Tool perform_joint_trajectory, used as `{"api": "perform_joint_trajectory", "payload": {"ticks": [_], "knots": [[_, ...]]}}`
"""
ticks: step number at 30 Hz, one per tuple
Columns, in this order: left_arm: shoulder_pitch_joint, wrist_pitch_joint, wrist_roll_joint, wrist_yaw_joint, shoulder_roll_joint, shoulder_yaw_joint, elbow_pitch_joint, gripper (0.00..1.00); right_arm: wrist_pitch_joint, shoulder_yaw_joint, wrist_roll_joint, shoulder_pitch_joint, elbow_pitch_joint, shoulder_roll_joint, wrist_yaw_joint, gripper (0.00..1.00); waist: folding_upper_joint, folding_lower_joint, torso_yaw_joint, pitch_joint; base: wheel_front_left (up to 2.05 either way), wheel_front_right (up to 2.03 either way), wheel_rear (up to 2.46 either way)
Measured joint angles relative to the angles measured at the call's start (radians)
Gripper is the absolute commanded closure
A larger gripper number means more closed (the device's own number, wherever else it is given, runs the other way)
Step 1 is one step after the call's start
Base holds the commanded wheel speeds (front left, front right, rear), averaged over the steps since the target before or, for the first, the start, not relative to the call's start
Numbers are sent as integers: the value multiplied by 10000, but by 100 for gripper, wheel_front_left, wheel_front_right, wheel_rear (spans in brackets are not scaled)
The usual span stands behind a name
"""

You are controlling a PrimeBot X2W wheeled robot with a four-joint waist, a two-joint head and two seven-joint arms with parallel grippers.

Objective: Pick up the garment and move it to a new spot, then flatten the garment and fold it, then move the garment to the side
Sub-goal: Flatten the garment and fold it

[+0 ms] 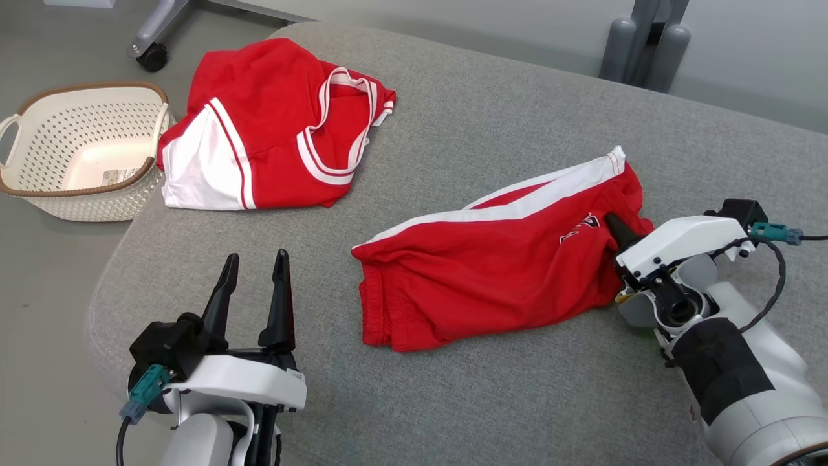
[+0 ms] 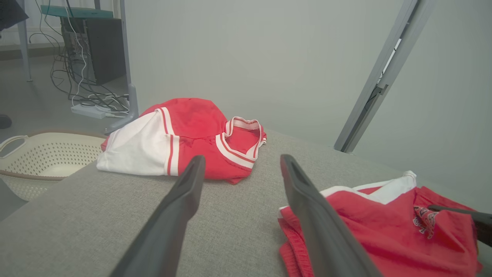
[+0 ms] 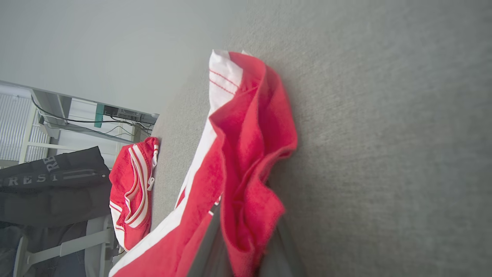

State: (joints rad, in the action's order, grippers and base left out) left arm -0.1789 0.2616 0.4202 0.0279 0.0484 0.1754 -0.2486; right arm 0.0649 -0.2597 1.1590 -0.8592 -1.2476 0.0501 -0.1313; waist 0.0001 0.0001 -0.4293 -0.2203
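The garment (image 1: 491,272), red shorts with a white side stripe, lies rumpled on the grey padded surface (image 1: 485,401). My right gripper (image 1: 614,230) is shut on its right edge by the printed logo. In the right wrist view, a fold of the garment (image 3: 246,154) is pinched between the fingers of the right gripper (image 3: 244,238). My left gripper (image 1: 255,265) stands open near the front left, to the left of the shorts and holding nothing. In the left wrist view, the open left gripper (image 2: 242,161) points toward the back, with the garment (image 2: 384,231) on the right.
A second red and white garment (image 1: 272,129) lies folded at the back left of the surface. A cream perforated basket (image 1: 39,188) sits on the floor just past the left edge. A caster wheel (image 1: 152,58) and grey posts (image 1: 647,45) stand behind.
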Motion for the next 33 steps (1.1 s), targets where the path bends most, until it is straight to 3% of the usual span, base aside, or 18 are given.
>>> {"api": "perform_joint_trajectory", "payload": {"ticks": [10, 24, 33], "knots": [[131, 0, 15, 25, 0, -146, -44, 0, -1129, 234, -146, 312, -219, 353, 2, 100, 0, 0, 389, 393, 0, 0, 0], [558, 0, -86, -17, -2, -272, -94, 0, -2688, 911, 268, 1602, -182, 986, 2, 100, 0, 0, 1611, 972, 0, 0, 0], [732, 0, -153, -38, 4, -385, -98, 0, -3164, 1392, 372, 3155, 186, 1839, 2, 100, 0, 0, 2356, 1382, 0, 0, 0]]}}
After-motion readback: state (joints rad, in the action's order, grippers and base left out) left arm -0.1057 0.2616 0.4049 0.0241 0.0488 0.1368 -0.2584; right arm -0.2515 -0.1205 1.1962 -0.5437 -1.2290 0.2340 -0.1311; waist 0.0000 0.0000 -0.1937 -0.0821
